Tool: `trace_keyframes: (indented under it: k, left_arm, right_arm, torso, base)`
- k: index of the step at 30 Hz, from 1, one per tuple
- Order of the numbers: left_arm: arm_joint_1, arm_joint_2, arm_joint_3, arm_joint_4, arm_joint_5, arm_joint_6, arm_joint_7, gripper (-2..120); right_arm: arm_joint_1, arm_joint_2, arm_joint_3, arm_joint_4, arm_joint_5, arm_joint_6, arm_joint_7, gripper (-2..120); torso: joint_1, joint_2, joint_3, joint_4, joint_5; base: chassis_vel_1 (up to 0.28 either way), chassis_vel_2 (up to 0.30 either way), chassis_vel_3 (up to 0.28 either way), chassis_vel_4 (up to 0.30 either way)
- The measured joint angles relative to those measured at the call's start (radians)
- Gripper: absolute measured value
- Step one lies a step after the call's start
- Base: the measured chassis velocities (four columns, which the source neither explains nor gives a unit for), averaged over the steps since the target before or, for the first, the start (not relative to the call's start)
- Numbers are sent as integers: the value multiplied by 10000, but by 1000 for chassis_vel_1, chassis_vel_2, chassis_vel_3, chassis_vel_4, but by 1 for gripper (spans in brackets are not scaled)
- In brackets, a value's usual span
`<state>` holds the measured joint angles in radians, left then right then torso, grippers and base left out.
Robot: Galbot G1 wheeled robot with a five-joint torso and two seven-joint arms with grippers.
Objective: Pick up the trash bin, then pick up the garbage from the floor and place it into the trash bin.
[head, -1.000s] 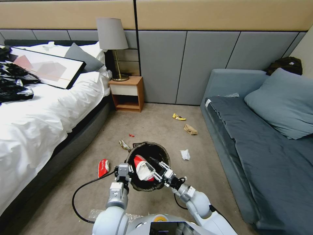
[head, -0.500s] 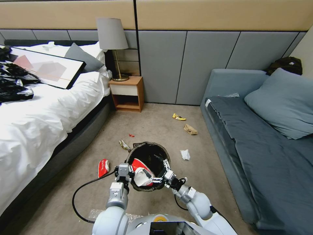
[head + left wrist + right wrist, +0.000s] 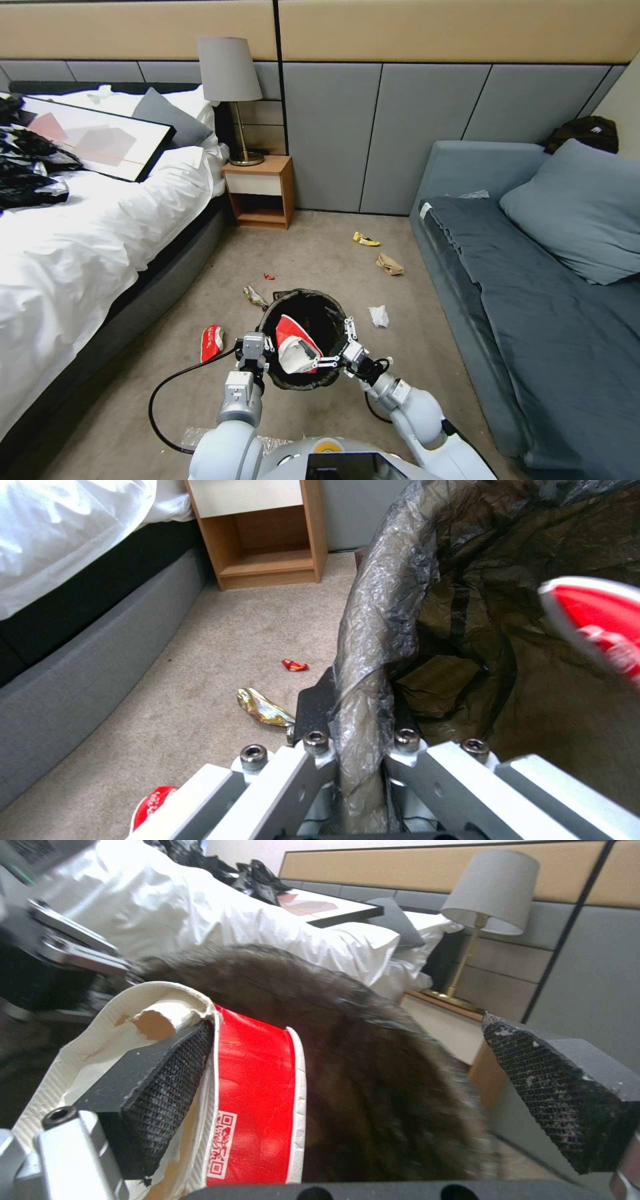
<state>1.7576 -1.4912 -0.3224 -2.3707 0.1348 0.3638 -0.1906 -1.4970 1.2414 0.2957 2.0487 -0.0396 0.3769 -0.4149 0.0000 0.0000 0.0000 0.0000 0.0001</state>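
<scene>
The left gripper is clamped on the bin rim, bag pinched between its fingers, which holds the mouth up where the other arm can reach. The right gripper sits over that mouth with jaws spread wide — likely to drop the red-and-white carton, which leans against one pad. The left wrist view alone shows the pinched bag; more litter lies on the floor beyond both grippers.
</scene>
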Motion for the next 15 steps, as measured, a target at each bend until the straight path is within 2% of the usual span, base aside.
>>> trace_keyframes:
  k: [15]
  left_arm:
    - [66, -10, -59, -129, -77, 10, -1, 1]
  right_arm:
    - [-26, -691, 804, -421, -25, -86, 222, 100]
  torso:
    - [-1, 0, 0, 0, 1]
  base:
    - [0, 0, 0, 0]
